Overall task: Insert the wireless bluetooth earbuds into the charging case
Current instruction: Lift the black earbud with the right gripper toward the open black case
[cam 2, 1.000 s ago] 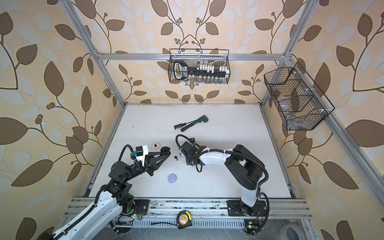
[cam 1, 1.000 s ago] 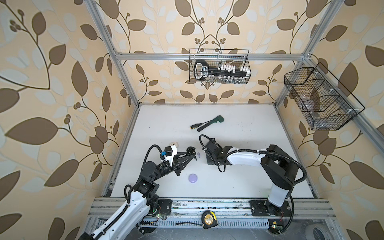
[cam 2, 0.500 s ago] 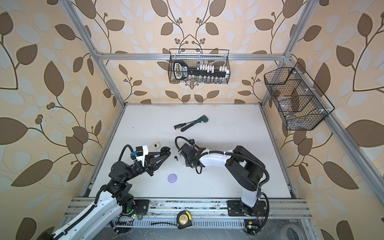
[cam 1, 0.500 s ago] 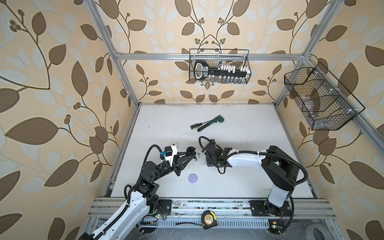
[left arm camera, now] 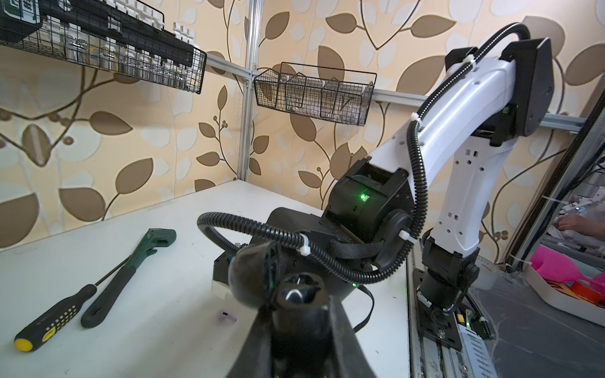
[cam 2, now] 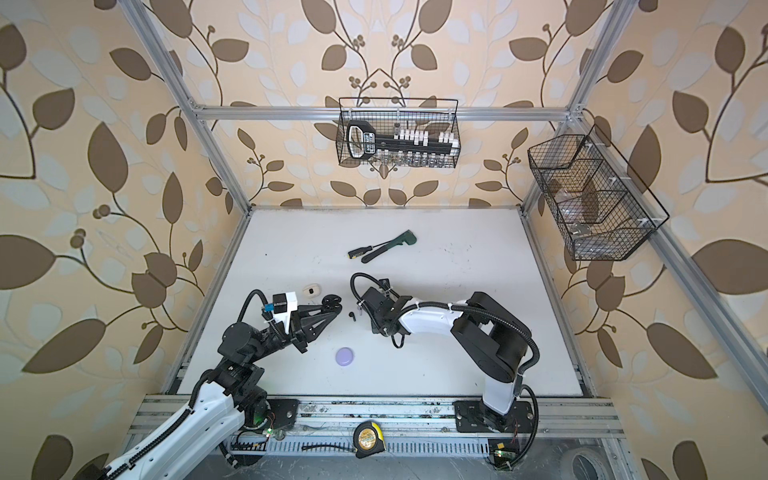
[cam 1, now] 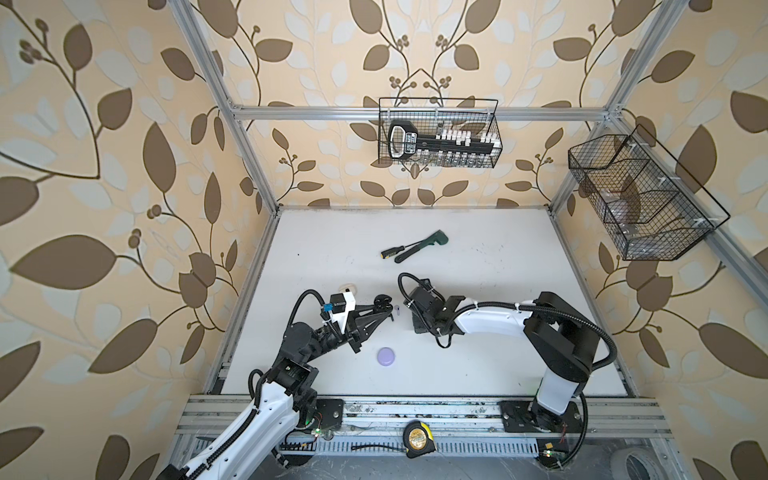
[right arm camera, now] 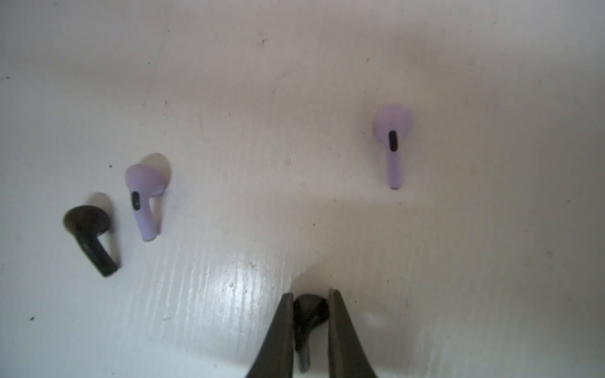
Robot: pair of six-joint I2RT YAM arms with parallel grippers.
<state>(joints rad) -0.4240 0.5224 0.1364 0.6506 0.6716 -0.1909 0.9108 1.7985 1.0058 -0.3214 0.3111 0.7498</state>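
Right gripper (right arm camera: 310,293) low, around black earbud (right arm camera: 309,314)

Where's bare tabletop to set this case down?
Widest free patch: back right of the table, between wrench and side frame. Also the front strip from lilac case to right arm base. Crowded: the middle, where earbuds lie between the left end effector, gripping a black case, and the right end effector, pinching a black earbud.

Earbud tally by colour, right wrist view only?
Black earbuds: 2, one lying loose, one between the right gripper's fingers
Lilac earbuds: 2, both loose on the table
White earbuds: 0 in this view
Total: 4
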